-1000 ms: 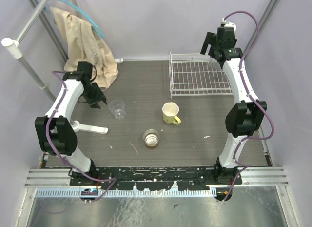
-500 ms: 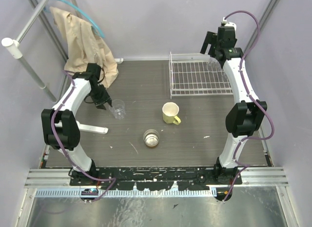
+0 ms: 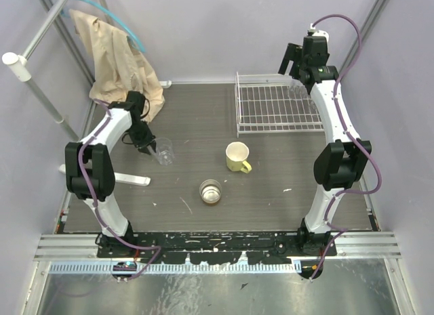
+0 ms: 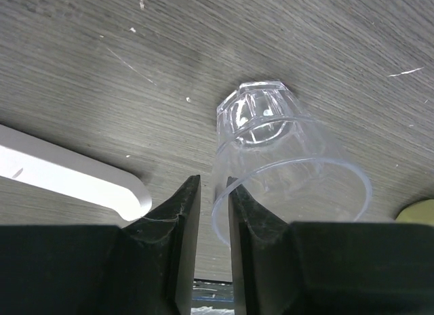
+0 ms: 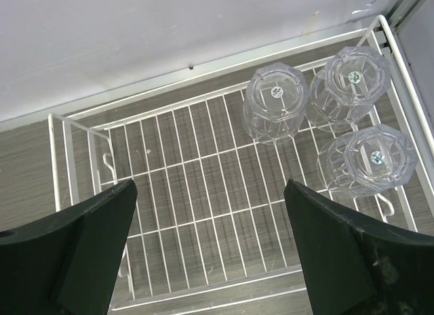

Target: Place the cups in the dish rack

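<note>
Tabletop (image 3: 203,118): three tumblers (image 5: 276,101) in the rack (image 5: 169,193), left gripper (image 4: 209,213) closing on the fourth tumbler (image 4: 271,145), one mug (image 3: 237,156), one brown cup (image 3: 211,191); right gripper (image 5: 210,186) gapes.

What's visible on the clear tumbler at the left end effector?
The clear tumbler is see-through, glass or plastic, with a smooth round rim and a faceted lower half and base. It looks empty and stands upright, mouth up, with its base on the dark wood-grain table. The left end effector has its fingers on either side of the near rim wall, one outside and one inside. Whether they are pressing on it cannot be told.
</note>
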You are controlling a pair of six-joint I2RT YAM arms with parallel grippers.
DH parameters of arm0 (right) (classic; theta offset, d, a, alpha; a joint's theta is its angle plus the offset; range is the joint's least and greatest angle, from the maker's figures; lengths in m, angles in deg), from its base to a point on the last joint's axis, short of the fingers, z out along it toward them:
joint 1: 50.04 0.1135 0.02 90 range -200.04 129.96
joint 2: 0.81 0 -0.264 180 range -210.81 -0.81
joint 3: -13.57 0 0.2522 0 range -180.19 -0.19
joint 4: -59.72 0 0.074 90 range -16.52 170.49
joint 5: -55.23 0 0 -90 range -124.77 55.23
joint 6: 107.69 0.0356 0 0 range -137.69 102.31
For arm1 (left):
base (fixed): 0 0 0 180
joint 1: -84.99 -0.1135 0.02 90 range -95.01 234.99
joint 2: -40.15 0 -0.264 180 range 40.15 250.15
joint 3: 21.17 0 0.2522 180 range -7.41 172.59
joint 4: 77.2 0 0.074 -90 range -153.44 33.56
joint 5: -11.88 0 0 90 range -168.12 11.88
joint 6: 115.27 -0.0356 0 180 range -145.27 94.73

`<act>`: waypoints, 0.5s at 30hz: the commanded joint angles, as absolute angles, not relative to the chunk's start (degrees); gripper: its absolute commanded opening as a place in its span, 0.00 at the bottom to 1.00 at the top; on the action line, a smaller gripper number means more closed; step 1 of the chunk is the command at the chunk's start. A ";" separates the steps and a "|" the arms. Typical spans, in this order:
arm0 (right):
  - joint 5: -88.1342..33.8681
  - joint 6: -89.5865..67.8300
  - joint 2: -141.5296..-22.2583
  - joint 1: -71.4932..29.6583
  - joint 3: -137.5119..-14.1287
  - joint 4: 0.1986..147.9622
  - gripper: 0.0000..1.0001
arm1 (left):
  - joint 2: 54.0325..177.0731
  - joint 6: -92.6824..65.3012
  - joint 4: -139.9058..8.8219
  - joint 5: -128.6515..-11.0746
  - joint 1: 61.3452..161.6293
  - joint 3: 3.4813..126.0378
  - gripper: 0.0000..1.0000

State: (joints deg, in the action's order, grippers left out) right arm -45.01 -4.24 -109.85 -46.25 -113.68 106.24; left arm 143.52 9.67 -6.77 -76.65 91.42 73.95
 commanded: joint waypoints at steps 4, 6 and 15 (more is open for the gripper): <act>-44.32 -3.55 -107.73 -45.92 -117.27 103.97 0.97 | 144.67 9.62 -8.24 -78.57 92.44 74.93 0.09; -43.86 -3.42 -107.62 -45.84 -117.47 104.15 0.97 | 143.93 9.54 -8.22 -77.94 92.46 75.21 0.00; -36.28 -1.89 -106.91 -43.17 -117.49 106.63 0.97 | 136.90 16.57 -16.77 -54.79 92.46 77.64 0.00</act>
